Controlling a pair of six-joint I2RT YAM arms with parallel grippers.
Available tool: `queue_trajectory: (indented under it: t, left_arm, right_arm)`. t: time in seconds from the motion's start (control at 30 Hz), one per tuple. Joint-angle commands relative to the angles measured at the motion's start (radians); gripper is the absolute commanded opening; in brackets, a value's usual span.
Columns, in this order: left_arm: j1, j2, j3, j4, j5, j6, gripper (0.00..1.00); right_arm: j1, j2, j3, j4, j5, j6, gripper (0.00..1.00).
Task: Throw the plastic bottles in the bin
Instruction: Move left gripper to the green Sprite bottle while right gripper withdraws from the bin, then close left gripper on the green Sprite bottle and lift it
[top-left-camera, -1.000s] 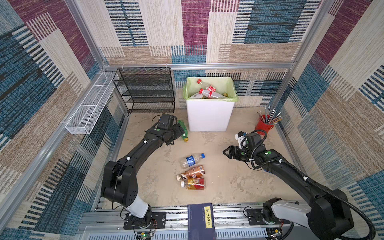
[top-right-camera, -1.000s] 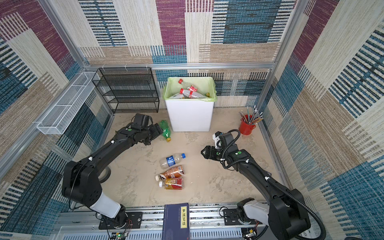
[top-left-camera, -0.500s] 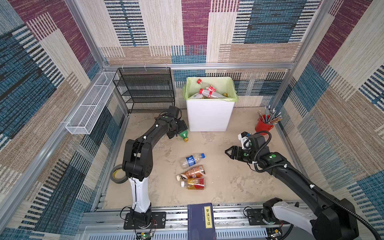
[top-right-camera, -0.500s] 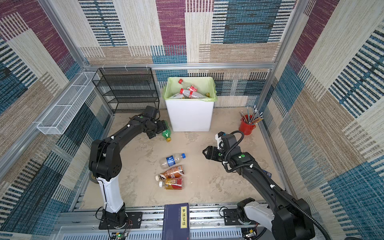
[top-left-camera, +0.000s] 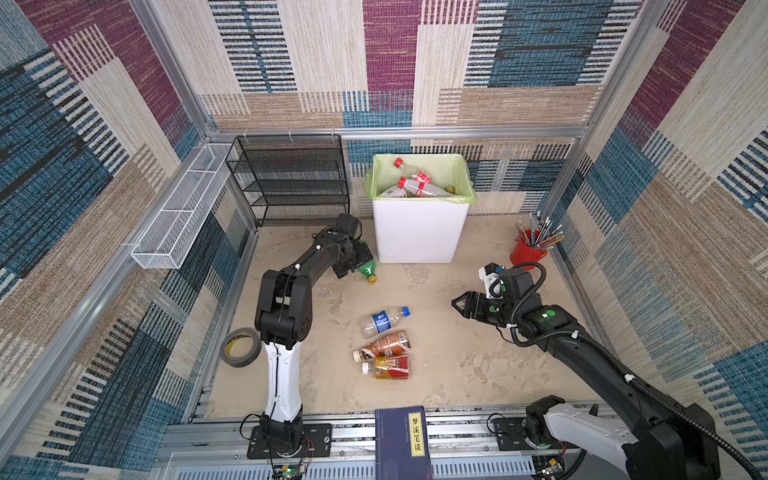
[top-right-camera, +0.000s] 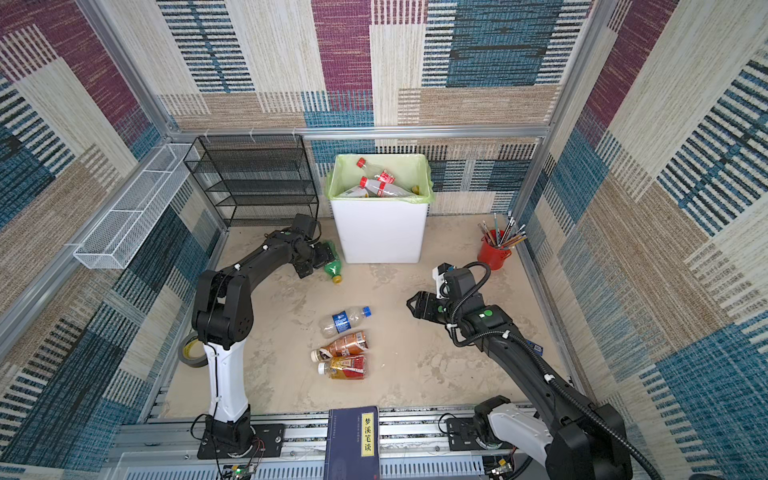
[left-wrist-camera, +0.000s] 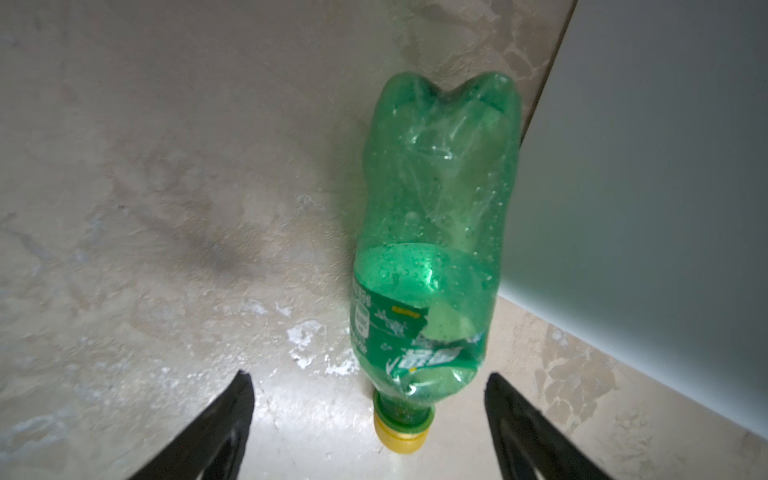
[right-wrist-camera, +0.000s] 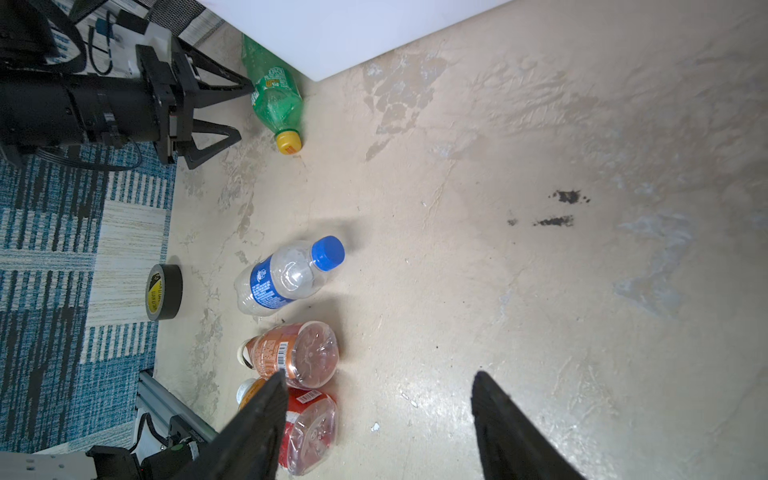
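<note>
Nudging nearer, left jaws stand open at green bottle (left-wrist-camera: 432, 257).

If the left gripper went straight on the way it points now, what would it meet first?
Likely the yellow-capped green plastic bottle, lying on the floor just ahead of the open left gripper, beside the white plastic bin.

A black mesh shelf rack (top-left-camera: 291, 178) stands against the back wall, and a long white wire basket (top-left-camera: 183, 212) hangs on the side wall beside it. A red cup of pencils (top-left-camera: 525, 251) sits in the beige bench's (top-left-camera: 457, 374) far right corner. A dark tape roll (top-left-camera: 240, 347) sits at the left edge. A dark blue book (top-left-camera: 403, 442) lies at the front.
</note>
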Motion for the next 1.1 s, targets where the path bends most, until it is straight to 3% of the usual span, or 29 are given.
queue_trajectory:
  t: [0.0, 0.33, 0.73, 0.9, 1.07]
  left_arm:
    - [0.001, 0.01, 0.017, 0.032, 0.025, 0.029, 0.88]
    - [0.01, 0.098, 0.091, 0.032, 0.058, 0.025, 0.82]
    - [0.042, 0.12, 0.098, 0.012, 0.106, 0.064, 0.65]
    - [0.046, 0.101, 0.073, -0.02, 0.091, 0.098, 0.73]
    - [0.048, 0.085, 0.056, -0.046, 0.07, 0.132, 0.7]
  right_arm:
    - [0.0, -0.011, 0.009, -0.01, 0.014, 0.006, 0.71]
    - [0.001, -0.042, 0.009, -0.03, 0.034, 0.025, 0.7]
    - [0.0, -0.065, 0.0, -0.016, 0.052, 0.052, 0.68]
    - [0.001, -0.052, -0.005, 0.003, 0.044, 0.049, 0.68]
    - [0.0, -0.033, -0.005, 0.025, 0.032, 0.045, 0.67]
